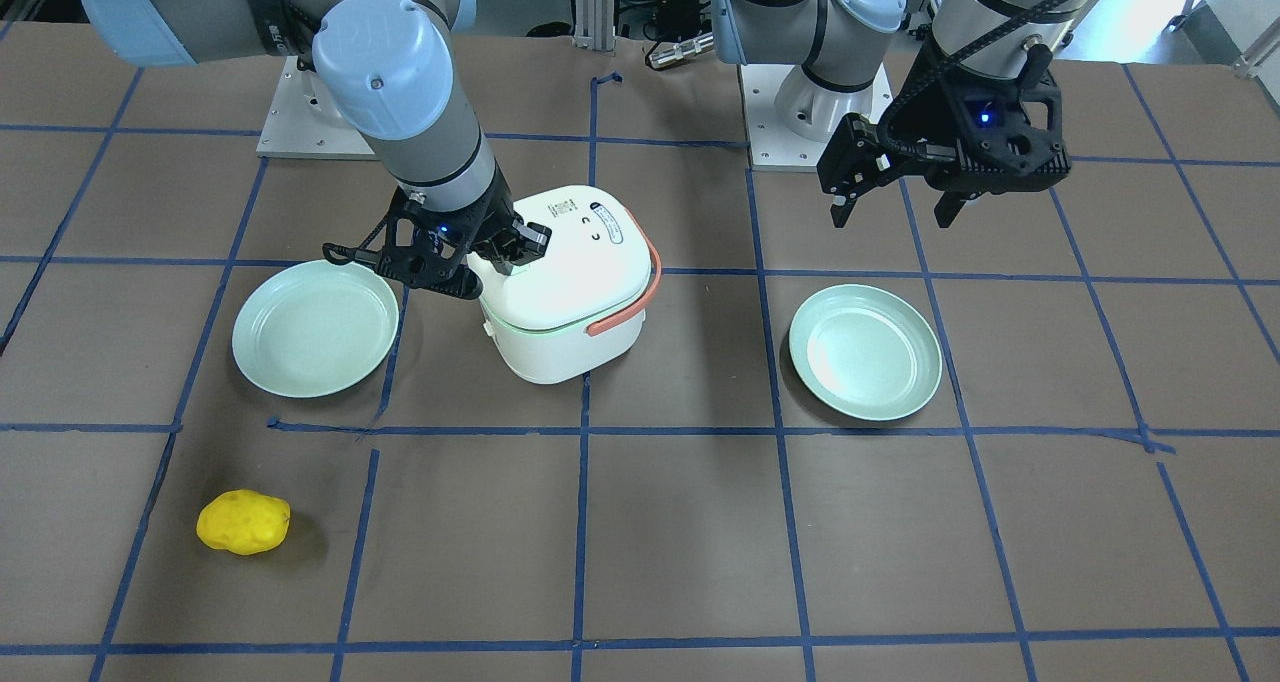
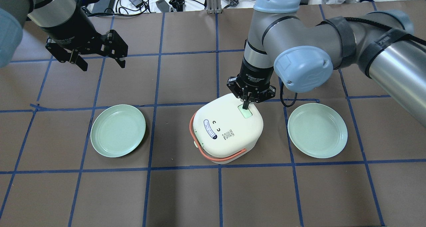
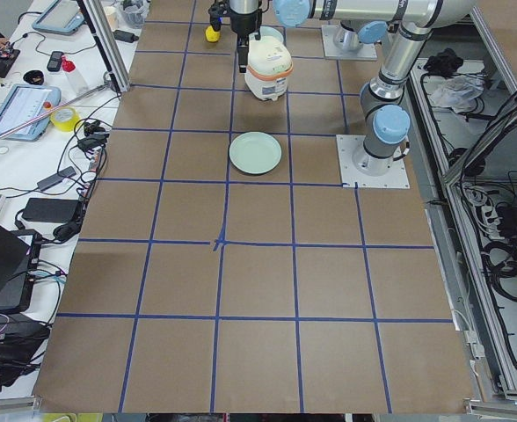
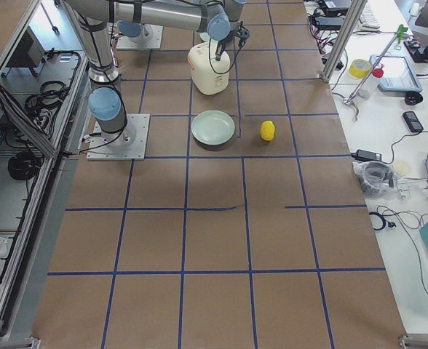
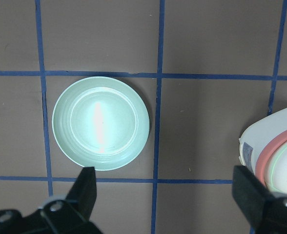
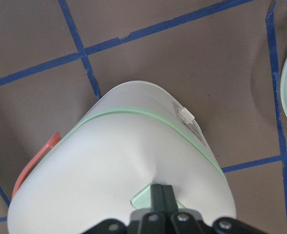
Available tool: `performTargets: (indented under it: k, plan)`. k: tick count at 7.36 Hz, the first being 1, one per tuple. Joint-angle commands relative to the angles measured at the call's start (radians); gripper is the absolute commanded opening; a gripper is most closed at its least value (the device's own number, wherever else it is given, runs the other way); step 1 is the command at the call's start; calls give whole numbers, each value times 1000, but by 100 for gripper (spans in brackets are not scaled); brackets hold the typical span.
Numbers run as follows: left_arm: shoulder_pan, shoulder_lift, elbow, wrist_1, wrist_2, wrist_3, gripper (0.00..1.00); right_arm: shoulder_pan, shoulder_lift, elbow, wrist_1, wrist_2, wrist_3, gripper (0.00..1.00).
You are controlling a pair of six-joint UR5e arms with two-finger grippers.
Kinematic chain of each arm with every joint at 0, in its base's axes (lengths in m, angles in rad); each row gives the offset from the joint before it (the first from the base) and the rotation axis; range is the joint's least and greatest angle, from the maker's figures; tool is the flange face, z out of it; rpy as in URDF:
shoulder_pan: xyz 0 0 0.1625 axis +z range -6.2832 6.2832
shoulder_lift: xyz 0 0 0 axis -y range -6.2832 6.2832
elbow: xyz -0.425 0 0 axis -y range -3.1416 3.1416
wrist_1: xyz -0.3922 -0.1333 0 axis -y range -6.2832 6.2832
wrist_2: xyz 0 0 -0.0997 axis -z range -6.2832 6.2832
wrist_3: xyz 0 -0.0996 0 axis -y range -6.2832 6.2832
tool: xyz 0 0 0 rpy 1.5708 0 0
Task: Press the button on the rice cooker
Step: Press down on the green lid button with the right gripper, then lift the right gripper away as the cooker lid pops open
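Overhead view, read across from the robot's left.

Left gripper (image 2: 102, 65) – hangs above the table (image 2: 186, 193), on the far side of the left-hand plate. Jaws are spread wide with nothing between them. Its wrist camera shows both fingers (image 5: 86, 187) framing bare table, with the plate beyond them.

Left-hand plate (image 2: 118, 130) – pale green, lying flat inside one square of the blue tape grid (image 2: 151, 137), well apart from the cooker.

Rice cooker (image 2: 226, 130) – white, lid shut, standing at mid-table between the two plates and turned at an angle to the grid. The coral handle (image 2: 199, 147) is folded down around the side nearer the robot. The button (image 2: 246, 113), a pale green rectangle, sits on the lid near its far edge.

Right gripper (image 2: 246, 104) – pointing straight down over the far edge of the lid. Its fingers are pressed together and hold nothing. The paired tips meet the button, and the right wrist view shows them down on the green pad (image 6: 142, 197). How far it is pushed in cannot be told.

Right-hand plate (image 2: 318, 130) – same pale green, flat, just beyond the cooker on the robot's right.

Yellow lump (image 1: 243, 522) – seen from the front, left and right cameras, on the robot's right toward the operators' edge, well apart from the plate (image 1: 315, 327) on that side.
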Motion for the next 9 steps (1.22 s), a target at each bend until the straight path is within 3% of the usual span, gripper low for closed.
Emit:
performTargets:
  k: [1, 3, 4, 5, 9]
  plan:
    - [0, 0, 0, 0, 0, 1, 100, 0, -20, -83, 96, 1, 53, 0]
    - [0, 0, 0, 0, 0, 1, 100, -3, -23, -223, 200, -31, 53, 0]
    - [0, 0, 0, 0, 0, 1, 100, -14, -23, -273, 196, -141, 26, 21]
    - [0, 0, 0, 0, 0, 1, 100, -23, -21, -278, 192, -177, -32, 99]
    - [0, 0, 0, 0, 0, 1, 100, -245, -21, -275, 182, -173, -262, 100]
